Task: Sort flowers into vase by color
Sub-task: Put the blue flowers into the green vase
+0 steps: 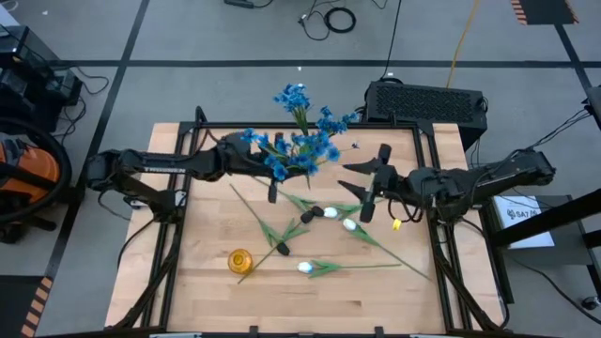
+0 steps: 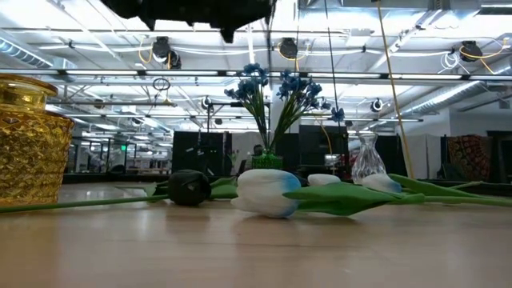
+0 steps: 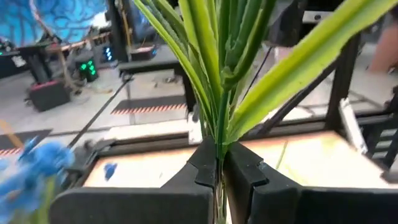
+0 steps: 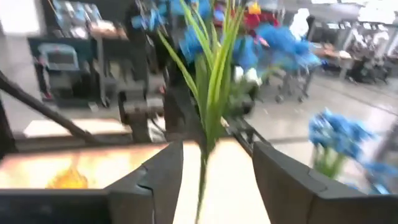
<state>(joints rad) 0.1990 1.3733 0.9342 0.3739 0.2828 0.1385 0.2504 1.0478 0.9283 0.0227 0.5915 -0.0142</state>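
Blue flowers point(image 1: 302, 143) bunch near the table's far edge; in the low view they stand in a green vase point(image 2: 268, 161). My left gripper point(image 1: 280, 171) is shut on a green leafy stem point(image 3: 219, 93) at that bunch. My right gripper point(image 1: 373, 180) is open just right of it, its fingers either side of a thin leafy stem point(image 4: 203, 168) without plainly touching it. White tulips point(image 1: 331, 213) point(image 1: 305, 268) and dark tulips point(image 1: 307, 217) point(image 1: 282, 249) lie flat on the table. My left gripper pinches a thin green stem between its two fingers, just below where the long leaves fan out point(image 3: 219, 152). The leaves rise straight out past the fingertips. The stem's lower part shows between and below the fingers.
An amber glass vase point(image 1: 239, 260) stands toward the near left of the table point(image 1: 188, 282), and a clear glass vase point(image 2: 366, 158) shows in the low view. Loose stems cross the table's middle. A black box point(image 1: 424, 101) sits beyond the far edge.
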